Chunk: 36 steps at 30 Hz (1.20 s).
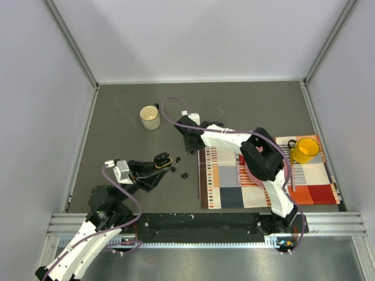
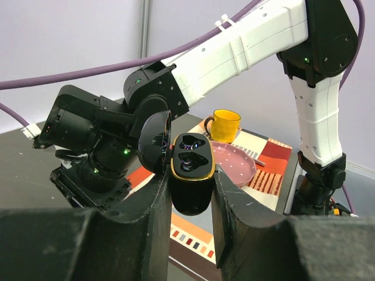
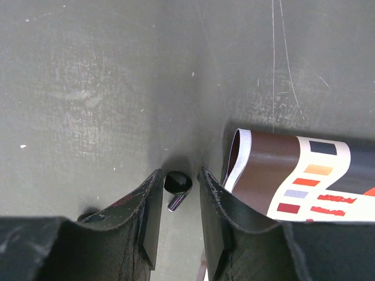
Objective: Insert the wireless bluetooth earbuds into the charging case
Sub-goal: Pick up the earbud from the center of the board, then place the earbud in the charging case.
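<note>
One tiny black rounded earbud [image 3: 177, 185] is bracketed by the right gripper's [image 3: 179, 174] narrowly parted jaws (not yet pinched, seemingly); closure is called for. The gold-rimmed black oval charging case [image 2: 192, 159] is clamped, lid open, by the left gripper [image 2: 191, 173].

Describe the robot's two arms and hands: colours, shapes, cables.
The left arm and right arm pair white links with bulky black joints; small green lights dot the right one. A purple cable trails each. The left hand and right hand have broad matte black fingers.
</note>
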### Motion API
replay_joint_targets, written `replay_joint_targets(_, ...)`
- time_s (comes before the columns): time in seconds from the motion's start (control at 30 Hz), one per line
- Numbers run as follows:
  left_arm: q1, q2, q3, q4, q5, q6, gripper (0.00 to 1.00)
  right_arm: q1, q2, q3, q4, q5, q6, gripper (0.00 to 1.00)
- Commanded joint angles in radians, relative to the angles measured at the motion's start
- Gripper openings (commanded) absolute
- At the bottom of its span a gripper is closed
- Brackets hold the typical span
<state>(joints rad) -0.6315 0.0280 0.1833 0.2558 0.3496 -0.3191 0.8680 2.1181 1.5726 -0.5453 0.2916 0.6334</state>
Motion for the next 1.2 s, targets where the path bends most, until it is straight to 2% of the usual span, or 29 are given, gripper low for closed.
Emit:
replay_joint_targets(0.0, -0.004, -0.014, 0.042, 0.007, -0.011, 0.0, 0.0, 0.009, 0.026, 0.035, -0.05, 0.041, 0.029, 0.31)
replay_joint_targets(0.4, -0.004, -0.013, 0.048, -0.013, -0.015, 0.003, 0.0, 0.009, 0.034, 0.041, -0.05, 0.021, 0.054, 0.22)
replay_joint_targets(0.63, -0.004, -0.013, 0.047, -0.01, -0.027, 0.006, 0.0, 0.009, -0.003, 0.033, -0.033, 0.015, 0.035, 0.02)
replay_joint_targets(0.73, -0.004, -0.013, 0.045, -0.007, -0.031, 0.006, 0.0, 0.008, -0.055, 0.0, 0.022, 0.01, -0.004, 0.0)
replay_joint_targets(0.87, -0.004, -0.013, 0.045, -0.006, -0.041, 0.008, 0.0, 0.009, -0.171, -0.075, 0.111, 0.021, -0.07, 0.0)
replay_joint_targets(1.17, -0.004, 0.01, 0.045, -0.006, -0.133, -0.029, 0.0, 0.015, -0.598, -0.348, 0.364, 0.078, -0.193, 0.0)
